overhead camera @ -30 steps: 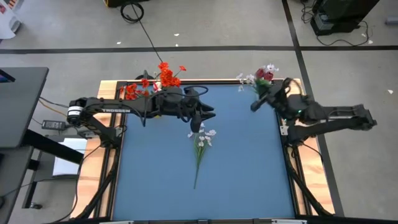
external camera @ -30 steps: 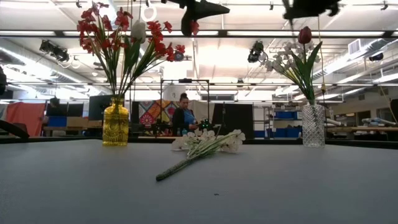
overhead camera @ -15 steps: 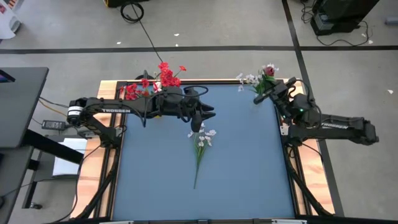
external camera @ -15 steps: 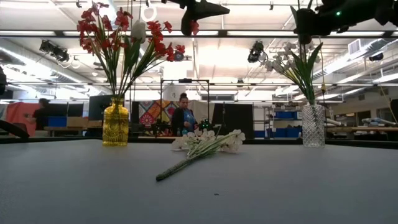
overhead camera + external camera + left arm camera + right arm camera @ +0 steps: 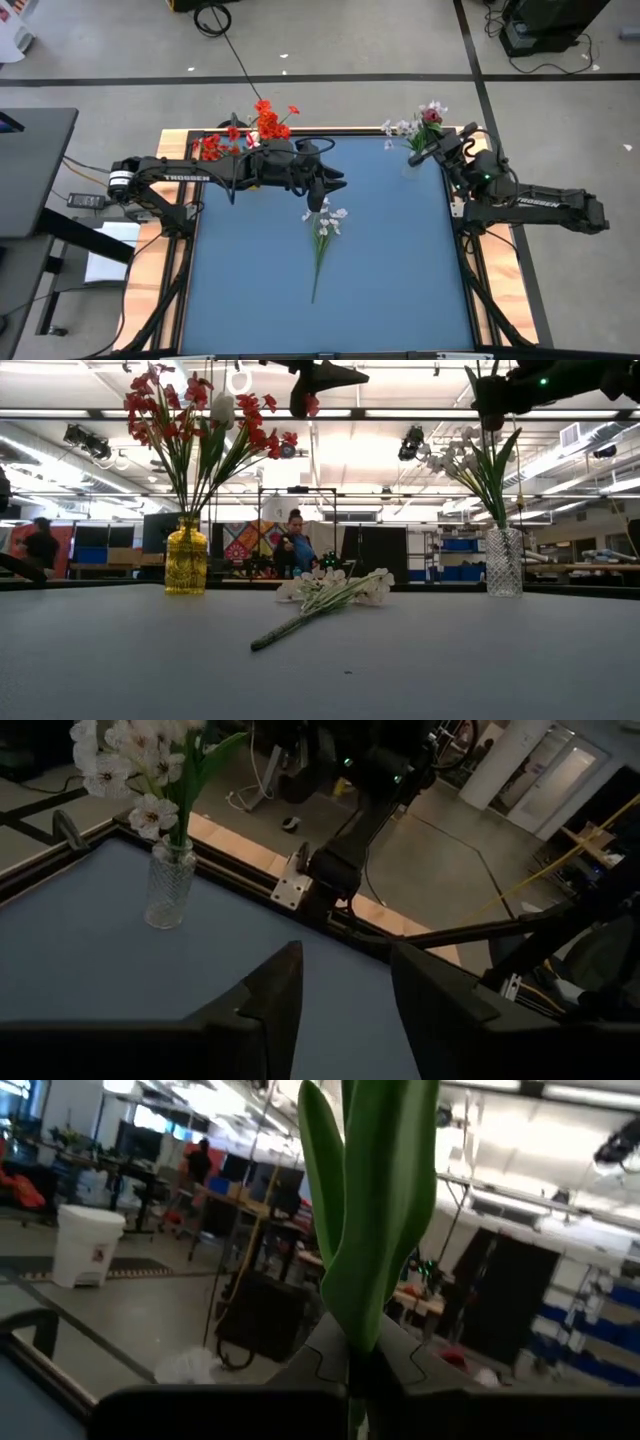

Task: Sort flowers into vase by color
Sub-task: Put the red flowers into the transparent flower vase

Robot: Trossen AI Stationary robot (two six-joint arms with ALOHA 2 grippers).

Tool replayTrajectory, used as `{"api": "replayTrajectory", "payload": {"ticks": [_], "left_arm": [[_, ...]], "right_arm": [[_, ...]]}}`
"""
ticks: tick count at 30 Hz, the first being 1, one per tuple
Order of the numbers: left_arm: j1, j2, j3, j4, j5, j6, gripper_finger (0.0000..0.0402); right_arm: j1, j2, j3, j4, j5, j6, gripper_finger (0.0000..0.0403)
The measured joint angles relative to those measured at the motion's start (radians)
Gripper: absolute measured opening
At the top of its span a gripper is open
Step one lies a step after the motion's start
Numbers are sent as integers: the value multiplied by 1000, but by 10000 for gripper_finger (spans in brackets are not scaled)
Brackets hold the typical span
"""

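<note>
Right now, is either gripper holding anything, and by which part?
The right gripper pinches a flower low on its green stem, above the clear vase. The left gripper is open and holds nothing.

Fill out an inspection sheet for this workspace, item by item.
Surface: blue table top, wood-edged.
Job's things: yellow glass vase holding red flowers; clear glass vase holding white flowers; one white-bloomed flower stem lying mid-table.
Clutter: nothing seen on the table.
Grippers: left gripper open, above the lying stem's blooms; right gripper shut on a green-leaved flower stem over the clear vase.
Cables: black cable on the floor behind the table.
Surroundings: people at benches beyond.
</note>
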Motion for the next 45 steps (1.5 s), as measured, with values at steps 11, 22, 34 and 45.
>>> {"api": "replayTrajectory", "payload": {"ticks": [11,22,34,45], "left_arm": [[0,0,0,-13,0,-8,160],[-4,0,0,-15,0,-21,160],[3,0,0,-16,0,-26,160],[0,0,0,-16,-27,-21,160]], "right_arm": [[-1,34,0,-26,-54,-19,15],[25,89,-2,-73,99,146,15],[59,92,-2,-394,331,540,15],[39,121,-2,-638,323,824,40]]}}
